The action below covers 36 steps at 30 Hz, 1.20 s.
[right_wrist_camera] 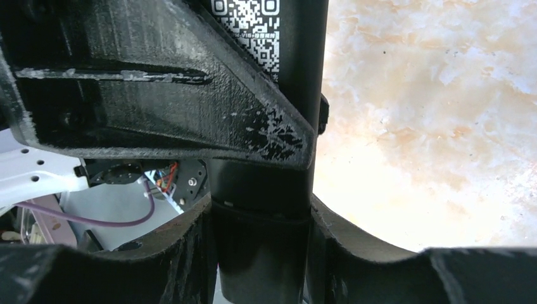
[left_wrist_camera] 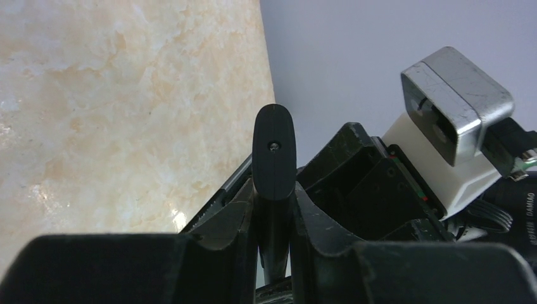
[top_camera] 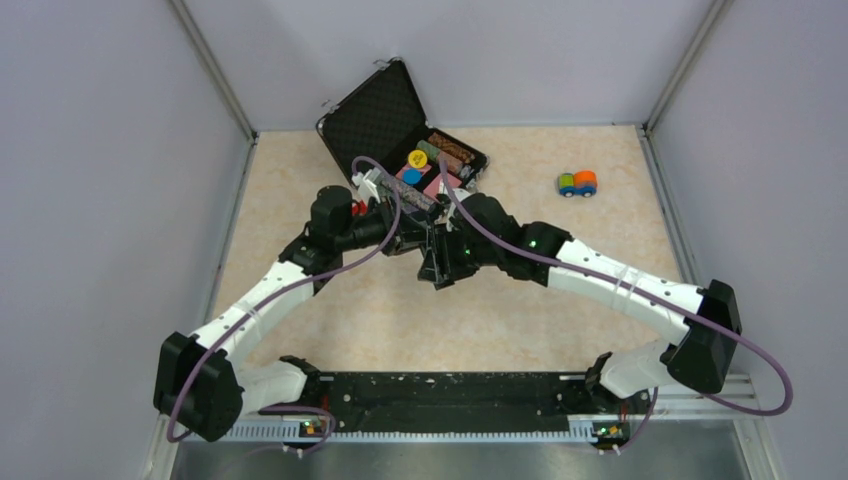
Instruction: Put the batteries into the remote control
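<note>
The black remote control (left_wrist_camera: 273,145) is held above the table between both grippers. In the left wrist view it stands edge-on, its rounded end pointing away, and my left gripper (left_wrist_camera: 273,193) is shut on its thin sides. In the right wrist view the remote control (right_wrist_camera: 266,183) shows a face with a QR label, and my right gripper (right_wrist_camera: 261,212) is shut across its width. The left gripper's finger (right_wrist_camera: 158,82) crosses just above. From the top, the left gripper (top_camera: 415,238) and right gripper (top_camera: 445,262) meet at mid-table. The batteries are out of view.
An open black foam-lined case (top_camera: 385,120) with colourful chips stands at the back centre, just behind the grippers. A small toy car (top_camera: 577,183) sits at the back right. Grey walls close in the beige table (top_camera: 560,300). The right arm's wrist camera (left_wrist_camera: 456,107) is close to the left gripper.
</note>
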{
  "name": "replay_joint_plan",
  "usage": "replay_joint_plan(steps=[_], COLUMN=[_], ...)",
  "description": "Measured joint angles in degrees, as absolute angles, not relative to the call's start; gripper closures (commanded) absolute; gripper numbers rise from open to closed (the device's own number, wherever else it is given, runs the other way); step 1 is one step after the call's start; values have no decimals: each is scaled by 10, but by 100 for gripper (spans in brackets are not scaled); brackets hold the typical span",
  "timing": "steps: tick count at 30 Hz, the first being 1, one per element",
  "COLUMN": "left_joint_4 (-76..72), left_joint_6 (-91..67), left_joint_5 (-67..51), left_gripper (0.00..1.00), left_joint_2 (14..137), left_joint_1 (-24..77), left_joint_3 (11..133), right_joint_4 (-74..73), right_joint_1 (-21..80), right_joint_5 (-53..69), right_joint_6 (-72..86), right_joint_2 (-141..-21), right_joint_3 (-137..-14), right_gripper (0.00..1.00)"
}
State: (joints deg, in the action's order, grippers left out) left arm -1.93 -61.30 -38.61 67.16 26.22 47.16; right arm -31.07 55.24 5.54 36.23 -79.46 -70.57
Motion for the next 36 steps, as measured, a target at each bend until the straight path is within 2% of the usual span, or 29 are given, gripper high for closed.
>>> replay_joint_plan(steps=[14, 24, 36], left_joint_4=[-106, -109, -108], left_joint_6=[-703, -706, -705], left_joint_5=[-398, -401, -401], left_gripper=[100, 100, 100], left_joint_2=[672, 671, 671], left_joint_1=[256, 248, 242], left_joint_3=[457, 454, 451], right_joint_4=[-309, -309, -290], right_joint_1=[549, 532, 517], right_joint_5=[58, 64, 100], right_joint_6=[386, 403, 423], right_joint_2=[-794, -786, -757], right_joint_3=[-706, -706, -710], right_gripper=[47, 23, 18])
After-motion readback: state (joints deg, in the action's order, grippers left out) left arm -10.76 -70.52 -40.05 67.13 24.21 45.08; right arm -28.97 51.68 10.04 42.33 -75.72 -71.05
